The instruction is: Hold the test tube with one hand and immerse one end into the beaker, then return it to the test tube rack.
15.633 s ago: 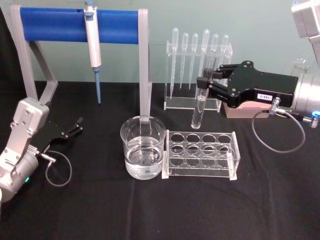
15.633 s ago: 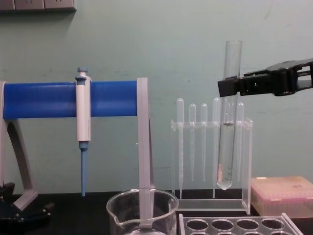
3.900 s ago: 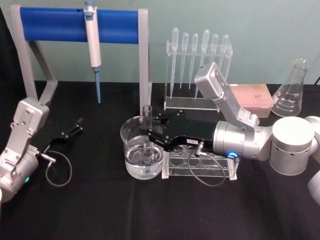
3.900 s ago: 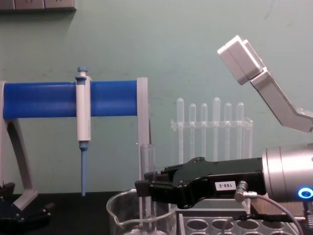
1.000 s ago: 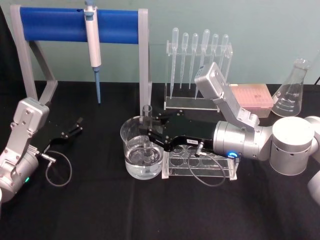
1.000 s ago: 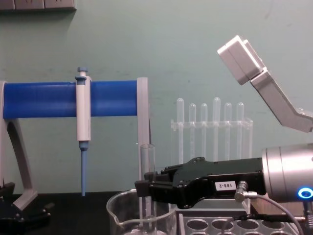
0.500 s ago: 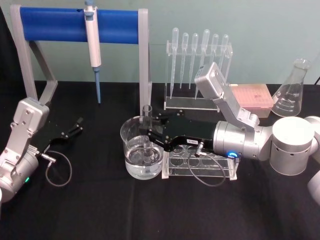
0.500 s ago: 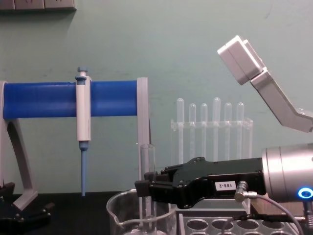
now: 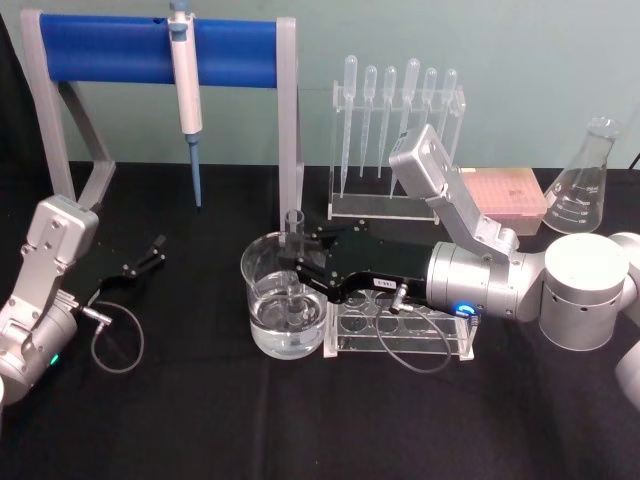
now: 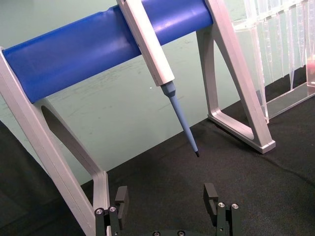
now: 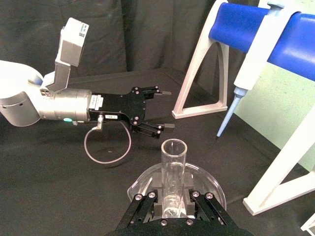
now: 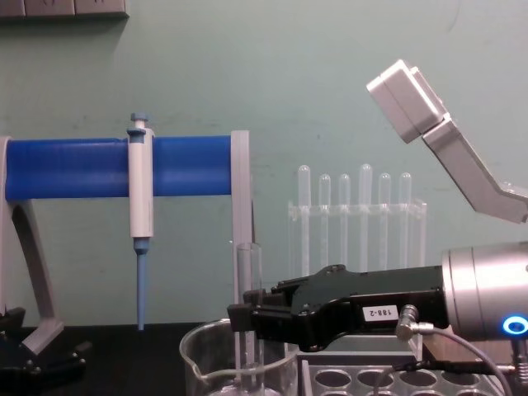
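The test tube [image 9: 293, 228] stands upright with its lower end down inside the beaker [image 9: 256, 308], which holds clear liquid at the table's middle. My right gripper [image 9: 296, 262] reaches in from the right, over the beaker's rim, and is shut on the tube's middle. From the chest, the tube [image 12: 247, 276] rises above the black jaws of the right gripper [image 12: 240, 316] and the beaker [image 12: 198, 365]. The right wrist view looks down into the tube's open rim [image 11: 173, 147]. My left gripper [image 9: 150, 256] is held open above the cloth at the left, its fingers [image 10: 121, 198] apart and holding nothing.
Behind the beaker stands a blue-barred stand [image 9: 110, 50] with a white-and-blue pipettor [image 9: 185, 75] hanging from it. A pipette rack [image 9: 395, 140] is at the back. A clear holed rack [image 9: 400, 312] sits right of the beaker. A pink box [image 9: 505, 195] and a flask [image 9: 585, 185] are at far right.
Over the last second nothing has moved. Since the earliest frames my right gripper has carried the tube from high up by the pipette rack down into the beaker.
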{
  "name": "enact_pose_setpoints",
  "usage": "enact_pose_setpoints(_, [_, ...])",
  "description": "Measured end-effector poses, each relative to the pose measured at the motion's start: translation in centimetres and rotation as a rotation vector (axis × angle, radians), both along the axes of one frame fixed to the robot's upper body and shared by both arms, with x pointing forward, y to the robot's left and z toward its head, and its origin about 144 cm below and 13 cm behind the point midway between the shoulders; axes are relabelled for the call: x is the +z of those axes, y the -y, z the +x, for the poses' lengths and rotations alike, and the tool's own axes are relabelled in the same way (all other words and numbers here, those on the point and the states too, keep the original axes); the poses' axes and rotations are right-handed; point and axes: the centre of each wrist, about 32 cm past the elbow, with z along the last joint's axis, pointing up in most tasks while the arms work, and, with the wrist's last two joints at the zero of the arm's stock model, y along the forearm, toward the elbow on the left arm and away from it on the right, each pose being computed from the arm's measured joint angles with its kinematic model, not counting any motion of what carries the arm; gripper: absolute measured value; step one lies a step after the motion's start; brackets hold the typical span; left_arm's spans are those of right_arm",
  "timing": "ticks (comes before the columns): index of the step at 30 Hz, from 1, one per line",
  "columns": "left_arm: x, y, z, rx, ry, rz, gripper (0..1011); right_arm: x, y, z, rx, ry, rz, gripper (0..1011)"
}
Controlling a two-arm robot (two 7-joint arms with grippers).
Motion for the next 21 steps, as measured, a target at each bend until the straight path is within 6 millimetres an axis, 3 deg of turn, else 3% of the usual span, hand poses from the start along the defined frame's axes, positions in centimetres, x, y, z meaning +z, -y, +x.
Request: enact_pose_setpoints(21, [0.00,0.00,0.00,0.000,0.000,0.000,1000,0.00,0.00,0.00,0.000,0.000,0.000,243])
